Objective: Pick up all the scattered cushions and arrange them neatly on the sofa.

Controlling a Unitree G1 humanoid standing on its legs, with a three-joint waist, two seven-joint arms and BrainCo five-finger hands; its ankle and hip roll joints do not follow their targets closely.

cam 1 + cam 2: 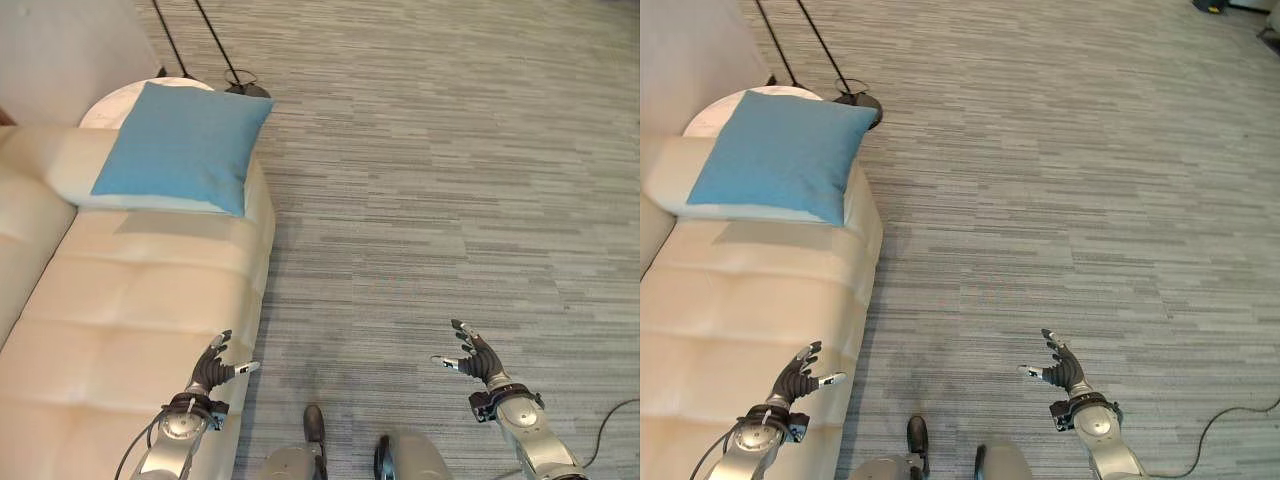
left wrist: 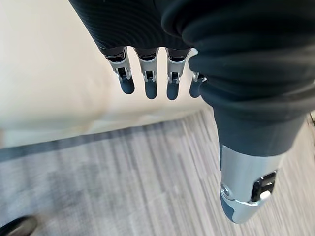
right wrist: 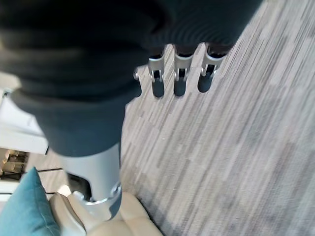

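cushions: 1 blue | sofas: 1 cream | round side tables: 1

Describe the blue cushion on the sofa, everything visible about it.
The blue cushion is square, plain mid-blue fabric with a soft woven look and pointed corners. It lies flat, turned slightly askew, on the far armrest of the cream sofa, one corner overhanging toward a round white side table. Nothing rests on it, and neither robot hand touches it.

Grey striped carpet, round white side table, black lamp stand
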